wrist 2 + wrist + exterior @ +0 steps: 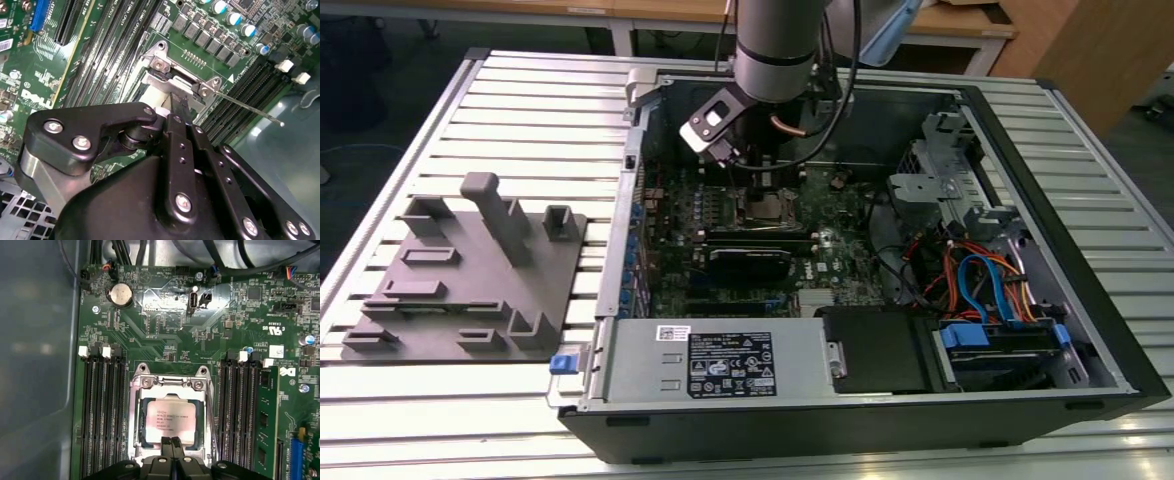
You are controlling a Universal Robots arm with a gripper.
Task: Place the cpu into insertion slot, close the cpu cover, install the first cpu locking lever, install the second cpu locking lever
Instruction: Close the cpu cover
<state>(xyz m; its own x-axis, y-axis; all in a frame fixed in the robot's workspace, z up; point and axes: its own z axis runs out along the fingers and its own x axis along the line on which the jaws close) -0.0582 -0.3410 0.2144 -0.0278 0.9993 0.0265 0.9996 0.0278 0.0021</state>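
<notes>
Tool (171,442), closed, hides one edge of cpu cover (172,391)

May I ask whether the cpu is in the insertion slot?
In: the first wrist view shows the cpu lying flat within the insertion slot.

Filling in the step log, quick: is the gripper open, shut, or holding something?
Gripper: shut, fingers together with nothing seen between them, tips at the edge of the cpu.
</notes>
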